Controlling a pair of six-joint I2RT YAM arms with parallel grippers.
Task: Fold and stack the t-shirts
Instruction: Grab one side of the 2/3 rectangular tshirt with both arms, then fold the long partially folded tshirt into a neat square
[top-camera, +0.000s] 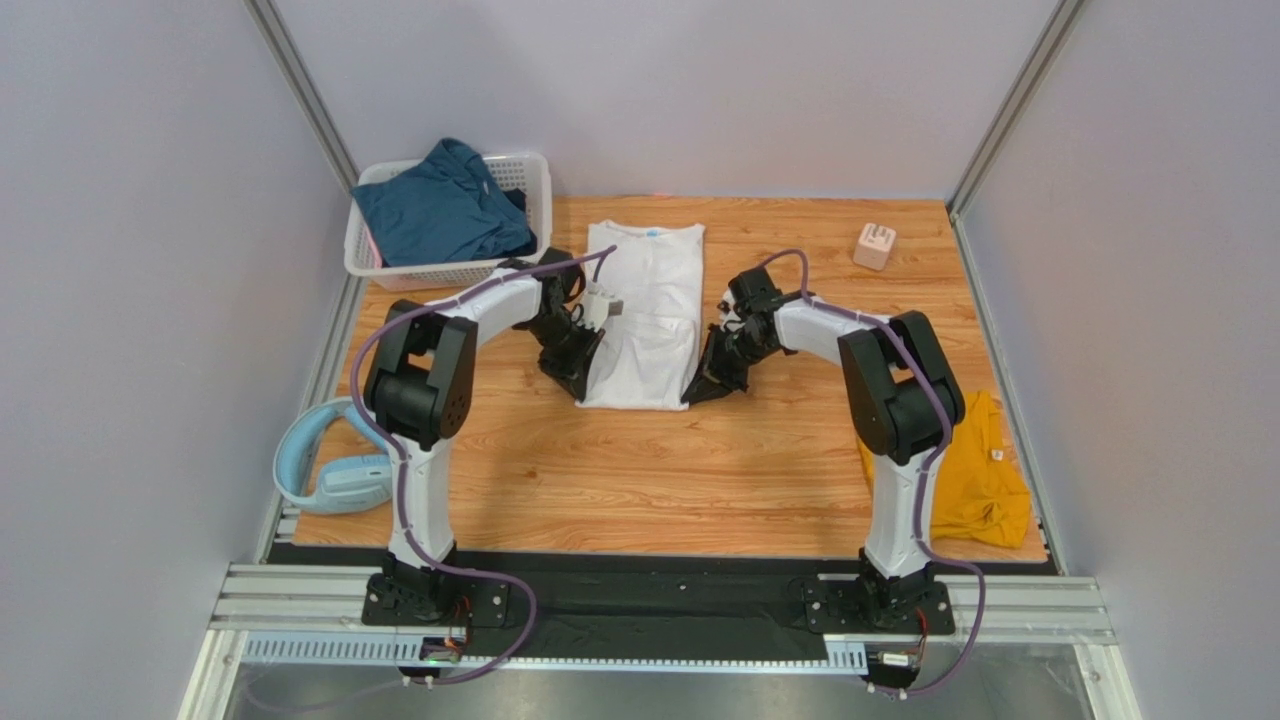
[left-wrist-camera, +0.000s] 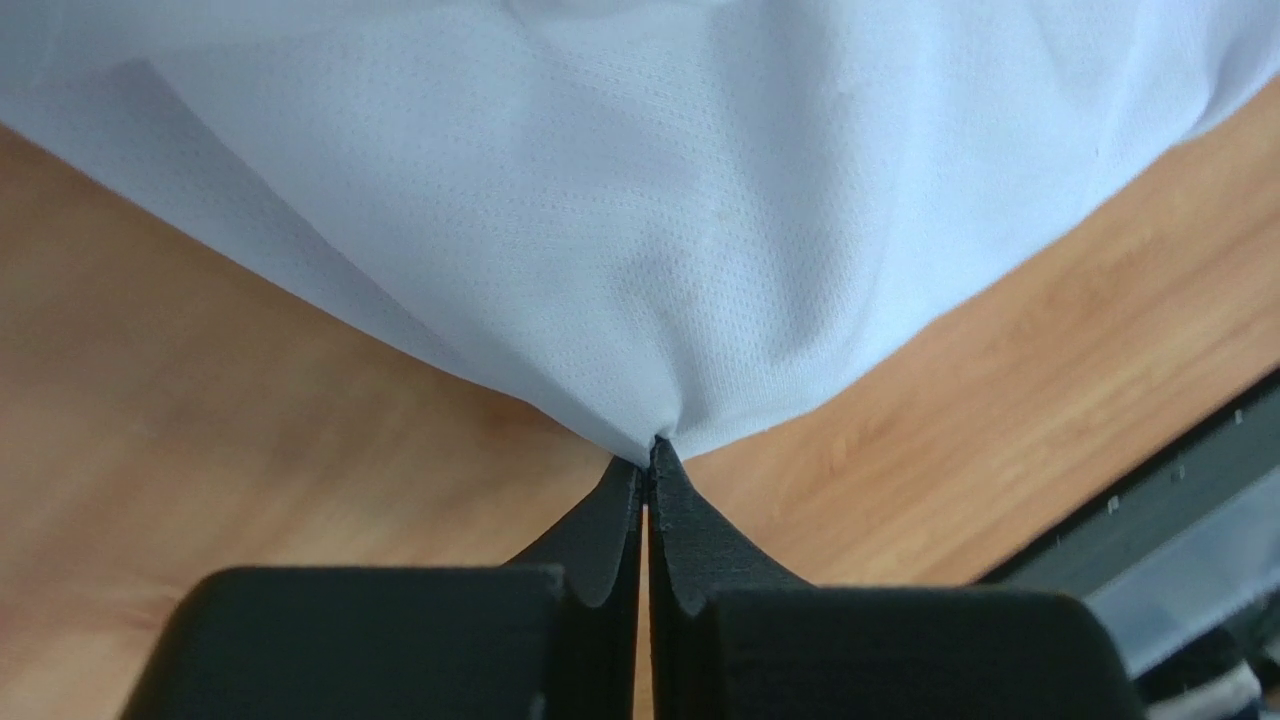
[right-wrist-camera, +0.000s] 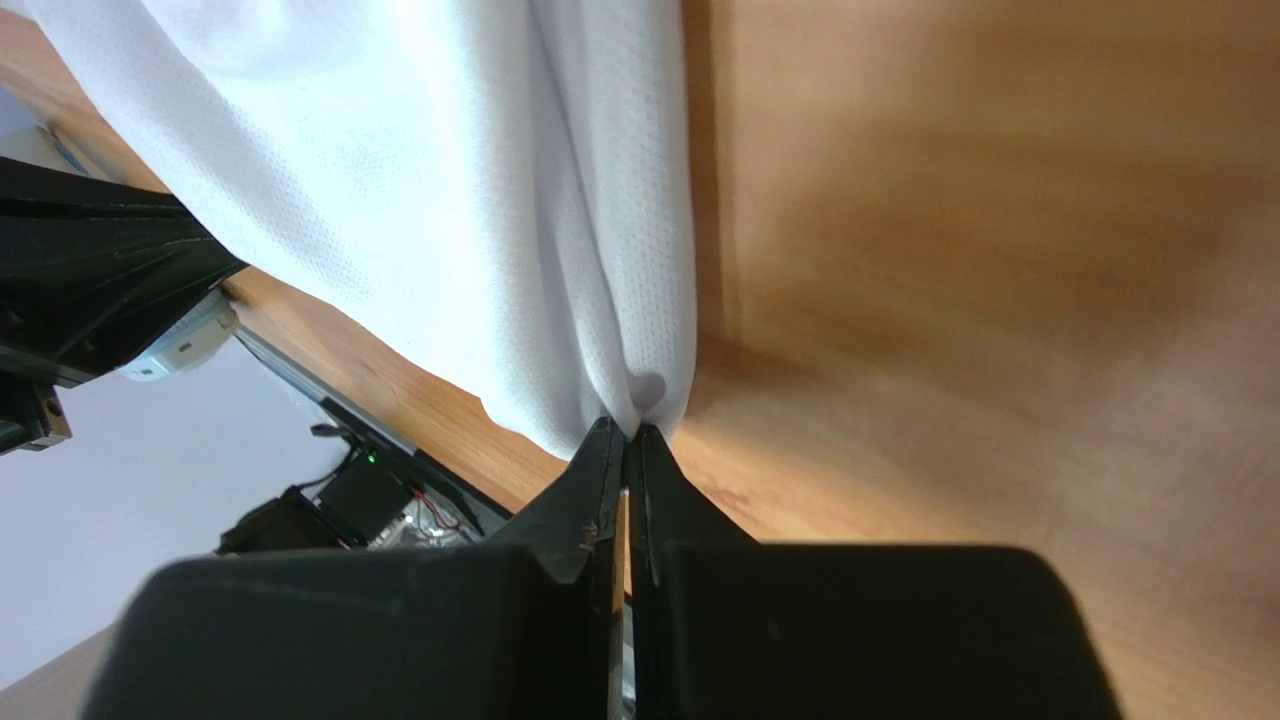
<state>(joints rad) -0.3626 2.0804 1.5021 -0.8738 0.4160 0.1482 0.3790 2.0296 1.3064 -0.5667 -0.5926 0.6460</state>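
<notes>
The white shirt (top-camera: 649, 308) lay flat on the bench (top-camera: 676, 480), a little left of centre and toward the far edge. The left gripper (left-wrist-camera: 649, 465) had its jaws pressed together on the shirt's near left corner. A small pinch of the thin mesh cloth was caught between the tips, and the fabric drew to a peak there. The right gripper (right-wrist-camera: 628, 435) was clamped just as tightly on the near right corner, with a fold of cloth bunched between its tips. Whether either corner was raised off the wood could not be told.

The shirt formed a long, narrow rectangle with its sides tucked in. Its long axis ran from near to far across the bench. The neck pointed at the far edge, where a small blue label (top-camera: 654, 230) showed, and the hem faced the arms' bases.

A white lattice basket (top-camera: 394, 276) stood at the far left corner of the bench, near the shirt's far left corner but apart from it. A teal shirt (top-camera: 443, 210) lay loosely bundled in the basket, filling it and rising over the rim.

A yellow shirt (top-camera: 977, 473) lay in a rumpled heap at the right edge, toward the near right corner and partly hidden by the right arm's elbow. A small pale cube (top-camera: 875, 245) sat near the far right corner, well apart from the shirts. A pale-blue curved thing (top-camera: 323, 465) lay at the left edge, partly off the wood, beside the left arm.
</notes>
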